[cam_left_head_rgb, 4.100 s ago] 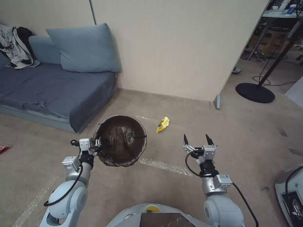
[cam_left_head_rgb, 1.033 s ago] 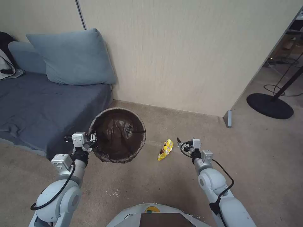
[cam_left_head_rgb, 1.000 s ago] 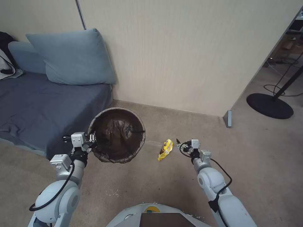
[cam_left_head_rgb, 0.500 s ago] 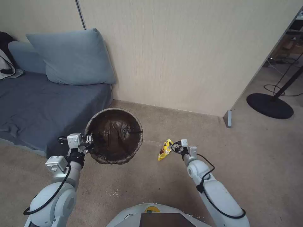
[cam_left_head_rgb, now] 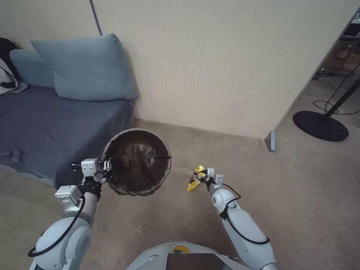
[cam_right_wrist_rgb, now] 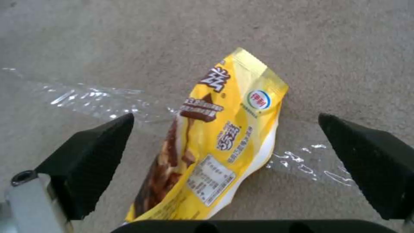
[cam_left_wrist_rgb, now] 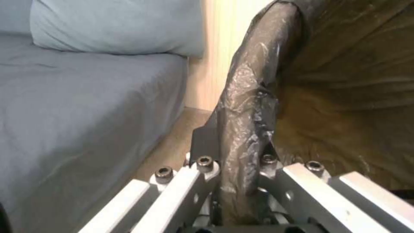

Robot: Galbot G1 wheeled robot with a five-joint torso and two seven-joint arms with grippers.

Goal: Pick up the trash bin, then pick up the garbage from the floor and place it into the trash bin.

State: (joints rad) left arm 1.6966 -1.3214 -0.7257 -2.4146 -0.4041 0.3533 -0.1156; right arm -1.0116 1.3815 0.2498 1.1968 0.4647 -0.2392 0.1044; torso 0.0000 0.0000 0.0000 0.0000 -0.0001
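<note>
A: What does the left gripper (cam_left_head_rgb: 107,169) hold?

B: Its fingers are clamped on the rim of the trash bin (cam_left_head_rgb: 137,162), pinching the dark liner bag (cam_left_wrist_rgb: 245,106) folded over that rim; the bin hangs clear of the carpet (cam_left_head_rgb: 300,195), its mouth facing up, beside the blue sofa (cam_left_head_rgb: 48,123).

A: And the right gripper (cam_right_wrist_rgb: 224,152)?

B: It is lowered over the garbage, a yellow snack wrapper (cam_right_wrist_rgb: 215,145) lying flat on the carpet. The two black fingers (cam_right_wrist_rgb: 92,155) stand spread wide, one on each side of the wrapper, neither touching it.

A: Anything else near the fingers?

B: A strip of clear tape (cam_right_wrist_rgb: 95,100) runs across the carpet under the wrapper.

A: How do bin and wrapper lie?

B: The wrapper lies on the floor between the two grippers, apart from the bin.
</note>
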